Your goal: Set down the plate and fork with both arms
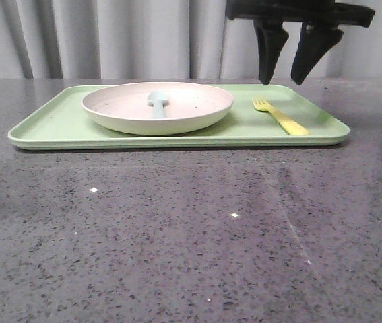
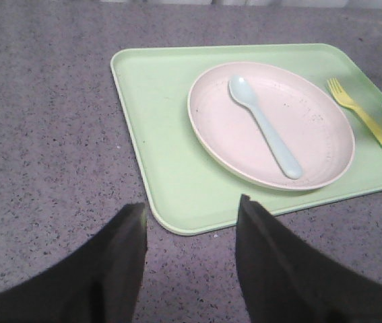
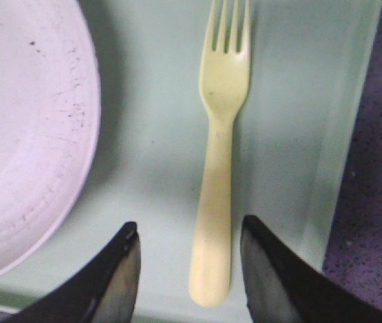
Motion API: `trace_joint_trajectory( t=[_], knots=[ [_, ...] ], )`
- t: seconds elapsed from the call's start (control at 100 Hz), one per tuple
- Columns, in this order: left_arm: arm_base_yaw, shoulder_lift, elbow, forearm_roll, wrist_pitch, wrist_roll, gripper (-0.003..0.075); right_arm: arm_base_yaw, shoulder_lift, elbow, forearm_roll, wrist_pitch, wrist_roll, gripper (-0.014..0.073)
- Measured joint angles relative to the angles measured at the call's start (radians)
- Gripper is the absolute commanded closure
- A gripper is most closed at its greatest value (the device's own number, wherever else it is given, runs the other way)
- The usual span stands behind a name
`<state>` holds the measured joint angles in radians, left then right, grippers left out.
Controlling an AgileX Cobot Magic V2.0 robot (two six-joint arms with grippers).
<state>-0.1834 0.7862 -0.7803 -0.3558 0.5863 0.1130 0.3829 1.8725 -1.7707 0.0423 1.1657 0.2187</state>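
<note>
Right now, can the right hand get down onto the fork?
Probably yes. The right hand hangs open above the fork, whose handle lies between its fingers, flat on the tray, clear of the plate.

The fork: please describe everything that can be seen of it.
The fork is small, bright yellow, and looks like matte plastic. It has four short tines, a rounded head and a flat handle with a rounded end. It lies flat on the green tray, on its right part, beside the plate but apart from it. Only the tray touches it. The right hand hovers open above it, its fingers on either side of the handle's end, not gripping.
</note>
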Motion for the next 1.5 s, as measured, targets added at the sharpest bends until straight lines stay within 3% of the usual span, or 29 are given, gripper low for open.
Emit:
trace_joint_trajectory(
  t=[0.19, 0.63, 0.8, 0.88, 1.15, 1.5],
  knots=[
    [0.000, -0.035, 0.000, -0.004, -0.018, 0.000, 0.0407, 0.000, -0.146, 0.120, 0.000, -0.064, 0.000, 0.0237],
    [0.000, -0.103, 0.002, 0.021, -0.023, 0.000, 0.0407, 0.000, -0.619, 0.603, 0.000, -0.345, -0.002, 0.0239],
    [0.000, -0.144, 0.033, 0.029, -0.035, 0.000, 0.0412, 0.000, -0.798, 0.782, -0.015, -0.434, -0.002, 0.0331],
    [0.000, -0.167, 0.060, 0.030, -0.039, 0.000, 0.0457, 0.000, -0.873, 0.852, -0.022, -0.463, -0.002, 0.0398],
    [0.000, -0.253, 0.154, 0.032, -0.041, 0.000, 0.0743, 0.000, -1.090, 1.048, -0.025, -0.502, -0.004, 0.0647],
    [0.000, -0.378, 0.239, 0.032, -0.043, 0.000, 0.0741, 0.000, -1.345, 1.239, -0.026, -0.572, -0.004, 0.0660]
  ],
)
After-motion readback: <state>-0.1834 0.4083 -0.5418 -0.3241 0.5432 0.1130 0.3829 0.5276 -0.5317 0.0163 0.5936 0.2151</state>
